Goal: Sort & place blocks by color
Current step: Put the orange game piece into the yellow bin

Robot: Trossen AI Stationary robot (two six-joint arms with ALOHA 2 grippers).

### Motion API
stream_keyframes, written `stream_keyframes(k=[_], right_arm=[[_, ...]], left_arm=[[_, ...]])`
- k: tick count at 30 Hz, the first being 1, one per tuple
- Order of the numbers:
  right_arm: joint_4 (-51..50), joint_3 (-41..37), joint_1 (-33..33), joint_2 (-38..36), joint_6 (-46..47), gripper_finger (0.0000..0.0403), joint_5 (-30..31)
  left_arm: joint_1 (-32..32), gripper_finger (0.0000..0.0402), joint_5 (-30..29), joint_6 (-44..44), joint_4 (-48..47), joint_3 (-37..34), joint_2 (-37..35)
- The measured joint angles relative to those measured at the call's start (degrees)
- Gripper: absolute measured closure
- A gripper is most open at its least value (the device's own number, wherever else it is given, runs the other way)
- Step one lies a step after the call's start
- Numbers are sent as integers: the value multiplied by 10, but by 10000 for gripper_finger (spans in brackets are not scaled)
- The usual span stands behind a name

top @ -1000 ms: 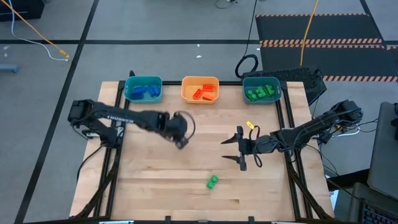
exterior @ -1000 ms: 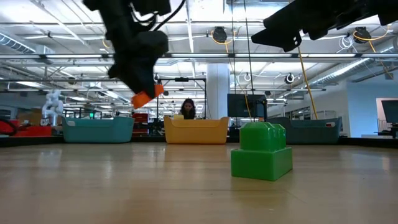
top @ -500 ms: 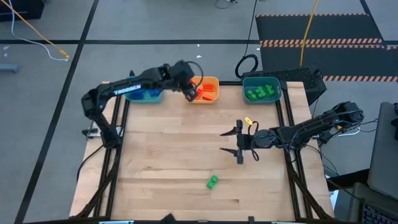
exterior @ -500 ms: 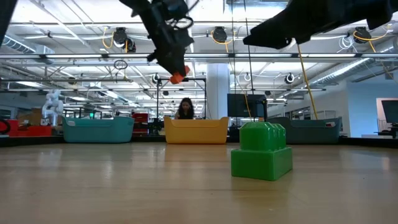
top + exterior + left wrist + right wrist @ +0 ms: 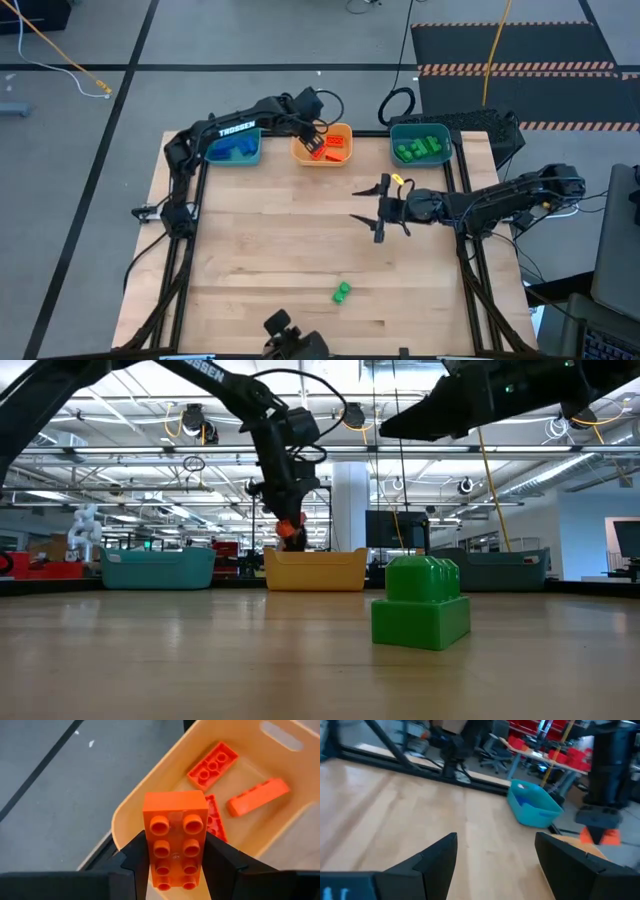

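High view: the left gripper sits at the upper centre of the frame, over the near-left rim of the orange tray.
Left gripper state: fingers clamped on an orange brick, studs toward the wrist camera.
Orange tray contents: three orange bricks already lie inside.
Right gripper: centre right of the frame above bare table, fingers spread wide, holding nothing.
Remaining block: one green brick at lower centre, well apart from both arms.
Other trays: teal tray with blue bricks upper left; green bricks in the tray at upper right.
Risk: the held brick hangs close to the tray's rim, so an early release could bounce it off the edge onto the table or the floor beyond.
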Motion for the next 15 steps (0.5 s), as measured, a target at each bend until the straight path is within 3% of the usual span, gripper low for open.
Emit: stream_keyframes(k=[15], right_arm=[[-40, 0, -3, 0, 39, 140, -2]], left_arm=[[13, 262, -5, 14, 22, 0, 38]])
